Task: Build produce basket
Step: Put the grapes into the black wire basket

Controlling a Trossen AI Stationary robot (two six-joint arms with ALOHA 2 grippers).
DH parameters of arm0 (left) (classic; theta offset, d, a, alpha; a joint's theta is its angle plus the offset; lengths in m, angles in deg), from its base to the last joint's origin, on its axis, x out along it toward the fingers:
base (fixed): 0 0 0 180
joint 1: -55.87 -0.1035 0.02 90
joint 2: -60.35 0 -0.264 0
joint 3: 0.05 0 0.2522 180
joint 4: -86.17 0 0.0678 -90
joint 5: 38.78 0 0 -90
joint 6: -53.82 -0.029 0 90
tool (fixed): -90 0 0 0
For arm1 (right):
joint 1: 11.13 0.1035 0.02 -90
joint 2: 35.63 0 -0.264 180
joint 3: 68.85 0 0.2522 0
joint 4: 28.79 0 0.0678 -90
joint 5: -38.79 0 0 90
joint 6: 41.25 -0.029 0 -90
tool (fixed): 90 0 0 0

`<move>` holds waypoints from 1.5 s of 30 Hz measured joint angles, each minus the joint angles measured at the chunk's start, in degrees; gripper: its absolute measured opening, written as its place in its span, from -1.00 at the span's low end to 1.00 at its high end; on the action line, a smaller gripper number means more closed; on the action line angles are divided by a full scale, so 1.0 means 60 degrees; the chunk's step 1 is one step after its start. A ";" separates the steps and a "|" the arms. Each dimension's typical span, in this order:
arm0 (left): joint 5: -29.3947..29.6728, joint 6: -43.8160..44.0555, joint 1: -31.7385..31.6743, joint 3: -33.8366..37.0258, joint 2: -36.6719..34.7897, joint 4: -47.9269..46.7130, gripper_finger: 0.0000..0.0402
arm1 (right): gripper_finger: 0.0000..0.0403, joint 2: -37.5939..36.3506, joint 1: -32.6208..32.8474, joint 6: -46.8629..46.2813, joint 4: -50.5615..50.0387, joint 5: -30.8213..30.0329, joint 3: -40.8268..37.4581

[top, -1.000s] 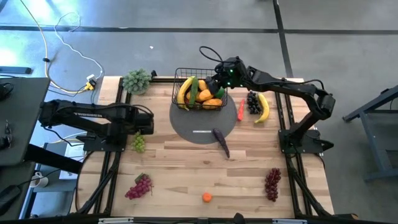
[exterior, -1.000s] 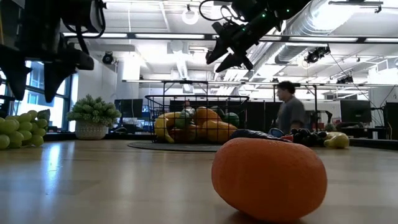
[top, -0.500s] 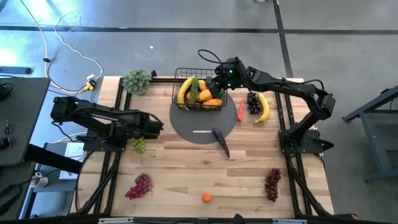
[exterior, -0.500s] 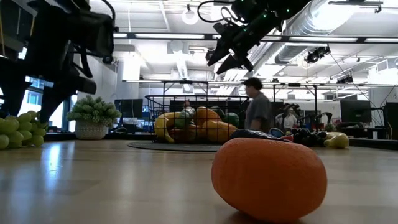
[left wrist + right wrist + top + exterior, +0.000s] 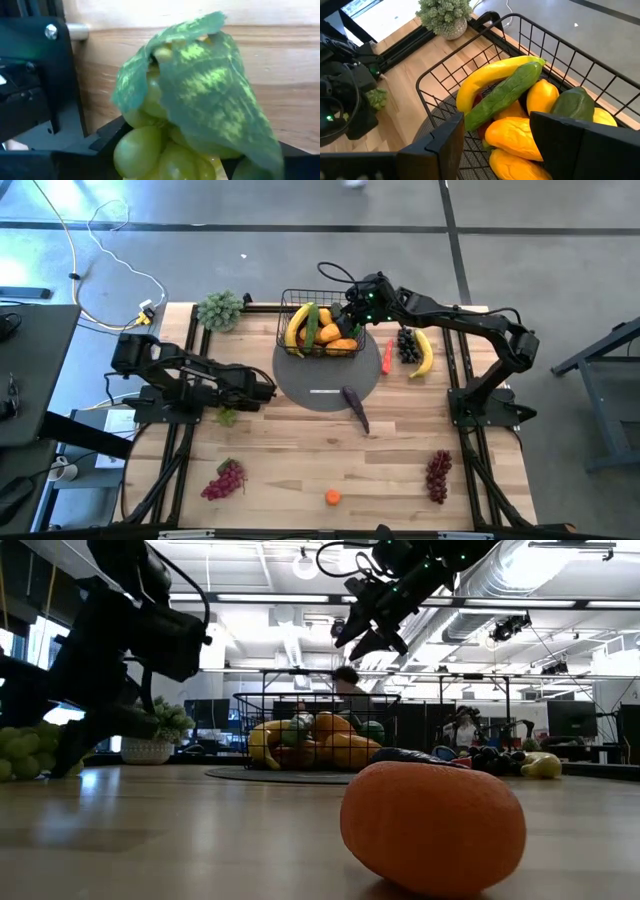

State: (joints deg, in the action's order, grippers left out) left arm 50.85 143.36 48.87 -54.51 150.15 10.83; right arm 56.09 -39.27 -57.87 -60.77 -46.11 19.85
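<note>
**Left arm down at the green grapes, right arm over the basket**

The basket [image 5: 322, 325] stands near the middle of the tabletop's far edge, on the far rim of a dark round mat [image 5: 300, 385]. It already holds a banana [image 5: 492, 77], a cucumber [image 5: 507, 95] lying against the banana, mangoes [image 5: 512, 135], a lemon [image 5: 543, 97] and an avocado [image 5: 572, 105].

The right gripper [image 5: 352, 313] hangs above the basket's right side, its fingers [image 5: 445, 140] spread apart and holding nothing.

The left gripper [image 5: 262, 392] reaches low over the tabletop by the left edge, right at the bunch of green grapes [image 5: 165, 150]. The grapes and their leaf fill the left wrist view, and the claw is still partly open.

More produce lies around the tabletop: an eggplant [image 5: 355, 406] at the near rim of the mat, a red chili [image 5: 387, 356], dark grapes [image 5: 407, 345] and a second banana [image 5: 425, 352] to the right of the basket, red grapes [image 5: 225, 479] toward the near left corner, another red bunch [image 5: 438, 475] toward the near right corner, and an orange fruit [image 5: 332, 498] at the near edge. A leafy bush [image 5: 220, 310] sits at the far left corner.
</note>
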 joint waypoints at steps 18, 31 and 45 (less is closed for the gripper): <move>0.0211 -0.1456 -0.0043 0.0025 -0.1018 0.0436 -0.63 | 0.02 -0.0445 -0.0132 -0.0050 -0.0171 -0.0185 0.0000; 0.1938 -0.3854 -0.1149 -0.0619 -0.3223 0.2774 -0.69 | 0.02 -0.1198 -0.0247 -0.0670 -0.0528 -0.1054 0.0004; 0.1619 -0.8708 -0.3463 -0.2265 -0.3156 0.5724 -0.69 | 0.02 -0.1198 -0.0244 -0.1923 -0.0709 -0.1098 0.0004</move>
State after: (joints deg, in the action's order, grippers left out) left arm 60.56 91.12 28.09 -68.10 131.21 45.17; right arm 48.90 -40.73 -69.41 -65.02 -52.70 19.87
